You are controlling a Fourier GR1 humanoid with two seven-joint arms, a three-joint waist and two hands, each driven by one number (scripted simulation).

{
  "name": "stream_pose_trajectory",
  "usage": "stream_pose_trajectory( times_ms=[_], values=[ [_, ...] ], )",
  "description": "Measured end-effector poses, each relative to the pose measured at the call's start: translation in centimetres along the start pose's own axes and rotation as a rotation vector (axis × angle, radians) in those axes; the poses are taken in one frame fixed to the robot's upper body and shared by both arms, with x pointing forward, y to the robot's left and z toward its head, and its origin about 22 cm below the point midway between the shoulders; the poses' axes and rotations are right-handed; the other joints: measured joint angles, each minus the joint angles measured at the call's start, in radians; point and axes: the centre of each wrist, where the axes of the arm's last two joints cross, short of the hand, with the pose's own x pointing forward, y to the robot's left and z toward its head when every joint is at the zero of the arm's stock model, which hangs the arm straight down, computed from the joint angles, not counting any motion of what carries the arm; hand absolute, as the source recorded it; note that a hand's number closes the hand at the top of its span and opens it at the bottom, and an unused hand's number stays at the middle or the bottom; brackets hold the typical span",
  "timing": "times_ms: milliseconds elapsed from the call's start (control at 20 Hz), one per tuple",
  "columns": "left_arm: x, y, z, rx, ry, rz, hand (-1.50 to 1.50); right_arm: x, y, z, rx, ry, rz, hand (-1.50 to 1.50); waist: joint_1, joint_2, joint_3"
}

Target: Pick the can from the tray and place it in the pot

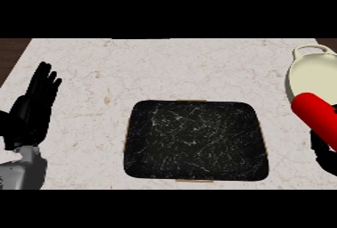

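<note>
Right hand [322, 149], fingers wrapped round the red can [317, 116], nears the pot [314, 73]; carry it fully over the rim before releasing.

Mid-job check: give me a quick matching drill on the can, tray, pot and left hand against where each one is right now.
Things:
1. can
2. tray
3. pot
4. left hand

Places or states:
A. middle of the counter, dark, nothing on it
B. at the view's left edge, open, fingers up
C. cream, at the counter's right edge
D. red, held in the right hand, just below the pot

Pairs: 1-D, 2-A, 3-C, 4-B
</note>
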Motion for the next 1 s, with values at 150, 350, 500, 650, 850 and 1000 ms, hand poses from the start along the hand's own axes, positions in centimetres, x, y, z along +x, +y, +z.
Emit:
stream_pose_trajectory(
  times_ms=[150, 350, 500, 650, 850, 1000],
  values=[
    [0.5, -0.1, -0.4, 0.001, -0.003, -0.005, 0.00, -1.6, -1.3, -1.6, -0.011, 0.020, -0.063, 1.50, 0.002, 0.001, 0.000],
    [-0.2, -0.1, 0.0, -0.002, -0.005, -0.002, 0.00, -4.5, -2.9, -4.0, -0.026, 0.049, -0.102, 1.50, 0.005, 0.001, 0.000],
    [-0.1, -0.3, -0.1, -0.010, -0.009, 0.002, 0.00, -6.8, -2.5, -5.8, -0.030, 0.078, -0.114, 1.50, 0.008, 0.002, 0.000],
    [-0.3, -0.3, -0.3, -0.012, -0.012, -0.004, 0.00, -9.5, -2.6, -7.5, -0.048, 0.098, -0.170, 1.50, 0.012, 0.004, 0.000],
    [0.2, -0.7, -0.8, -0.027, -0.013, 0.004, 0.00, -11.7, -2.4, -8.4, -0.108, 0.098, 0.043, 1.50, 0.022, 0.010, 0.001],
    [0.4, -1.3, -0.9, -0.031, -0.012, 0.012, 0.00, -13.7, -1.6, -9.5, -0.140, 0.114, 0.182, 1.50, 0.030, 0.012, 0.001]
  ],
)
